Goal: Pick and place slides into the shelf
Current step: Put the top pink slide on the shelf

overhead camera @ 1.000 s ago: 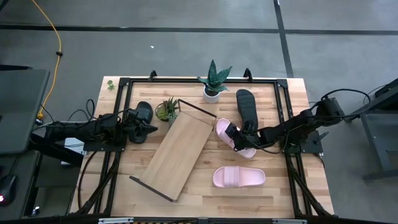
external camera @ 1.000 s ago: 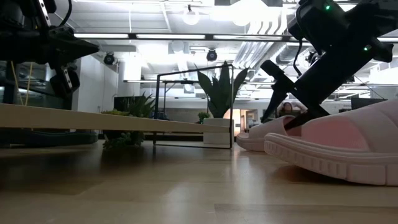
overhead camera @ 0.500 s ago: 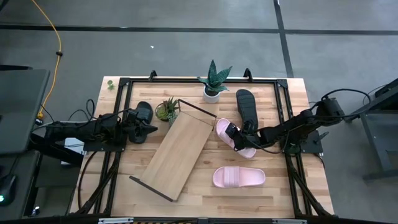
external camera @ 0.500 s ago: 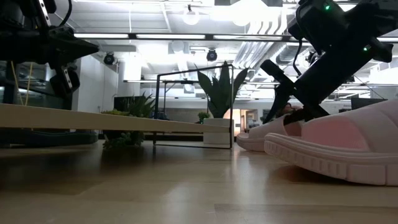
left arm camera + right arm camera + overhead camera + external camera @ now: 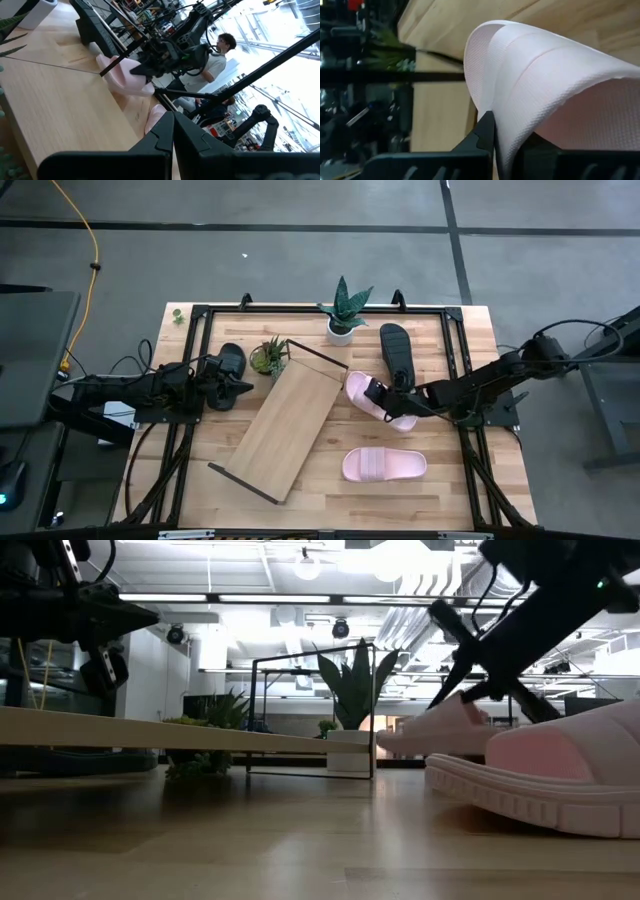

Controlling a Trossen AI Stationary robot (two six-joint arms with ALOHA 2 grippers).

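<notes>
Two pale pink slides and two black ones lie around the shelf (image 5: 288,420), a long light-wood board slanting across the table's middle. My right gripper (image 5: 378,393) is shut on one pink slide (image 5: 368,392) just right of the shelf's far end; the low view shows this slide (image 5: 432,726) raised. The other pink slide (image 5: 385,465) rests sole-down nearer the front. One black slide (image 5: 396,352) lies at the back right, the other (image 5: 229,361) at the left. Beside that one my left gripper (image 5: 240,387) hangs shut and holds nothing. My right gripper pinches the pink slide's wide strap (image 5: 516,112) at its edge, one finger (image 5: 482,134) under the strap and one outside. It comes from the table's right, slanting down. The slide's toe end (image 5: 392,740) hangs clear of the table; the nearer pink slide hides its heel.
A potted spiky plant (image 5: 343,313) stands at the back edge and a small green plant (image 5: 268,358) by the shelf's far left corner. The table's black frame rails (image 5: 460,350) run along its sides. A person (image 5: 222,50) sits beyond the table.
My right gripper has shut on the pink slide's strap and then risen, tipping a little. The slide, which lay on the table, now hangs lifted with its toe end off the wood.
</notes>
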